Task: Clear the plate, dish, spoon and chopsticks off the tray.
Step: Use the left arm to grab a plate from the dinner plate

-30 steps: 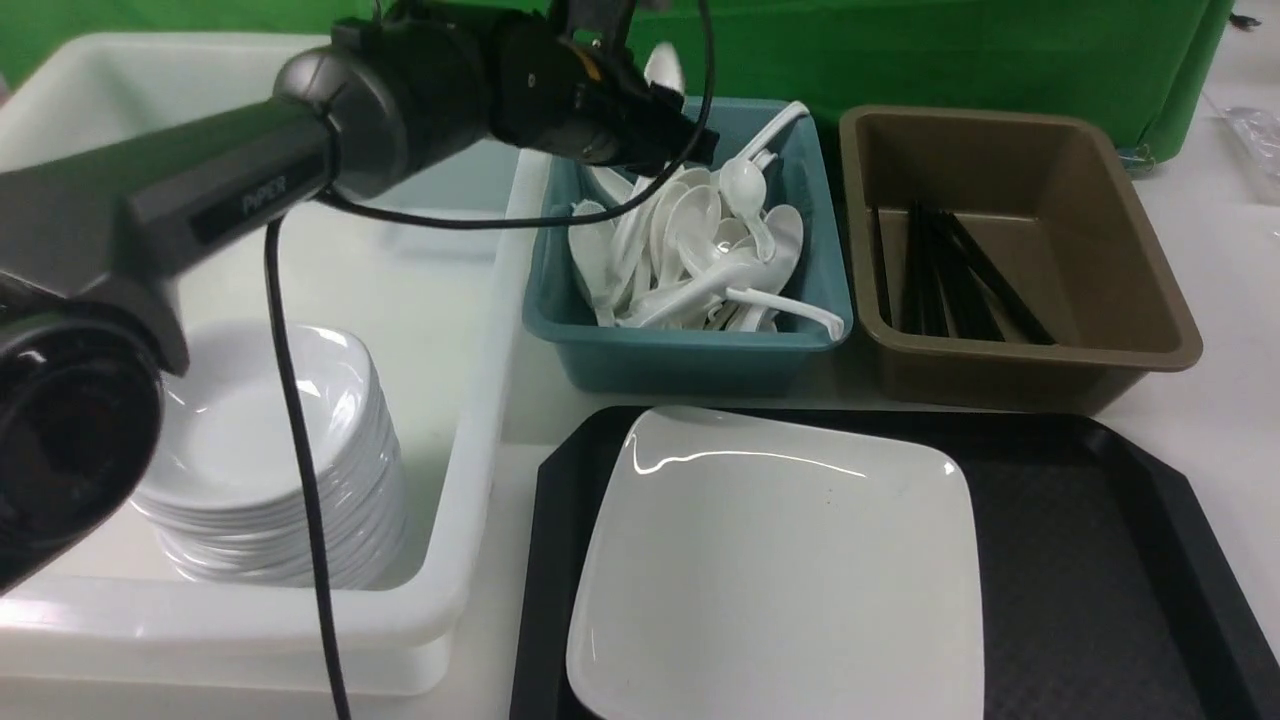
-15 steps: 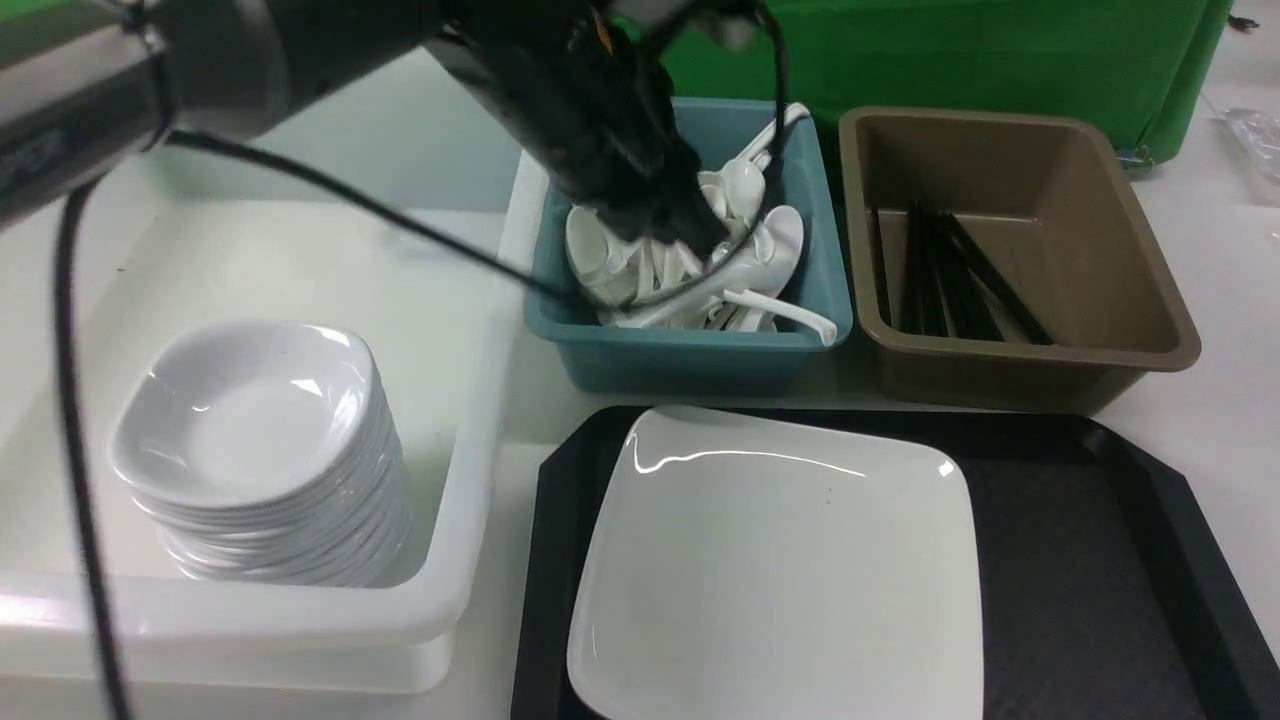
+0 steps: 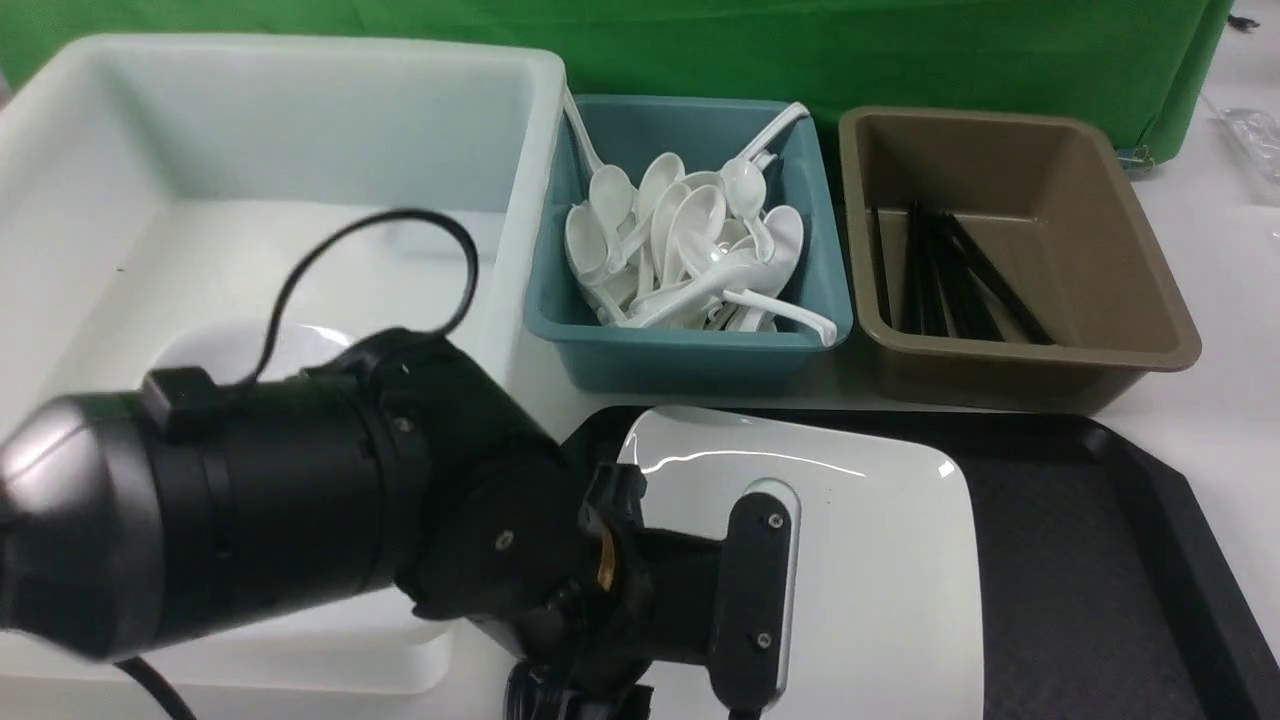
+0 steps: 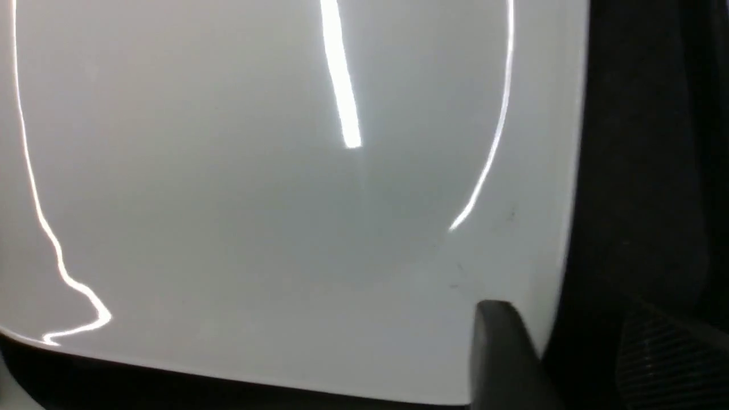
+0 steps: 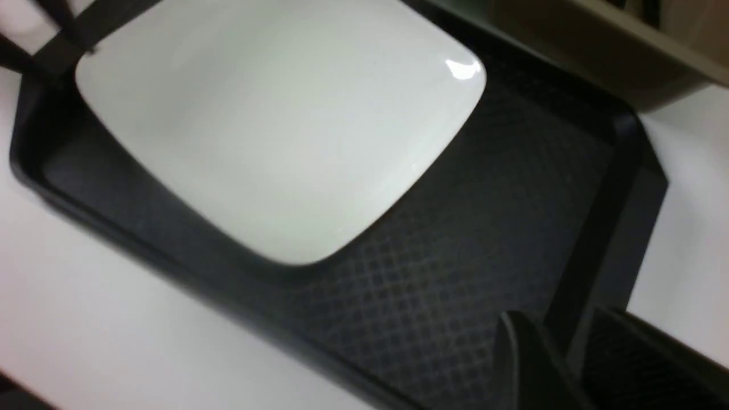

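The large white square plate [image 3: 870, 580] lies on the black tray [image 3: 1080, 560], and it is the only thing on the part of the tray I can see. My left gripper [image 3: 700, 600] hangs low over the plate's left part. In the left wrist view the left gripper [image 4: 569, 319] is open, one finger over the plate [image 4: 285, 171] and the other past its edge. White spoons [image 3: 690, 250] lie heaped in the teal bin. Black chopsticks [image 3: 950, 280] lie in the brown bin. My right gripper [image 5: 561, 324] hovers open above the rim of the tray [image 5: 455, 273], holding nothing.
The teal bin [image 3: 690, 355] and the brown bin [image 3: 1020, 370] stand side by side behind the tray. A big white tub [image 3: 300, 120] stands at the left. My left arm hides most of the stack of small dishes [image 3: 260, 345] in it. A green cloth backs the table.
The left arm was above the teal bin with a spoon, dipped into the bin, then swung down to the plate's left side. The spoon is gone from its gripper.
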Controlling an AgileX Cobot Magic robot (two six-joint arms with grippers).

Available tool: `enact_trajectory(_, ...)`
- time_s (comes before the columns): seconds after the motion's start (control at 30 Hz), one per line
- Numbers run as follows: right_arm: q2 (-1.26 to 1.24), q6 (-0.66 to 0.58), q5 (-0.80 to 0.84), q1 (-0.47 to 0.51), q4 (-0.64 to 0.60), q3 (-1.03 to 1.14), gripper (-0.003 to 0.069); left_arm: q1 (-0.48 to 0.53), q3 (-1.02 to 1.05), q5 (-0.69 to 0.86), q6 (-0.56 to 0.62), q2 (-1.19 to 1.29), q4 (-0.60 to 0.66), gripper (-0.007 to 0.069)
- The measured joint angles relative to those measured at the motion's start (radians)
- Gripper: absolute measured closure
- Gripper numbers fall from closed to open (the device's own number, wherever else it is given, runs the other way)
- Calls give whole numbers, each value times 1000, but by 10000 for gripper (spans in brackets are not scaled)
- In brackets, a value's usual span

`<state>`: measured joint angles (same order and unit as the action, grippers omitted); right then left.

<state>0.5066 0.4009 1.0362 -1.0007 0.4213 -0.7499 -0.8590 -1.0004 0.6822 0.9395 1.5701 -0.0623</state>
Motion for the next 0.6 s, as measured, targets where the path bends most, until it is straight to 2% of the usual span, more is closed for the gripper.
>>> enact_trajectory(0.07, 0, 0, -1, 0, -9, 0, 463, 0, 18, -36, 15, 33, -44, 202)
enact_trajectory(0.2, 0, 0, -1, 0, -12, 0, 463, 0, 21, -47, 27, 77, -72, 123)
enact_trajectory(0.37, 0, 0, -1, 0, -18, 0, 463, 0, 21, -44, 27, 89, -70, 119)
enact_trajectory(0.6, 0, 0, -1, 0, -20, 0, 463, 0, 52, -44, 129, 90, -77, 173)
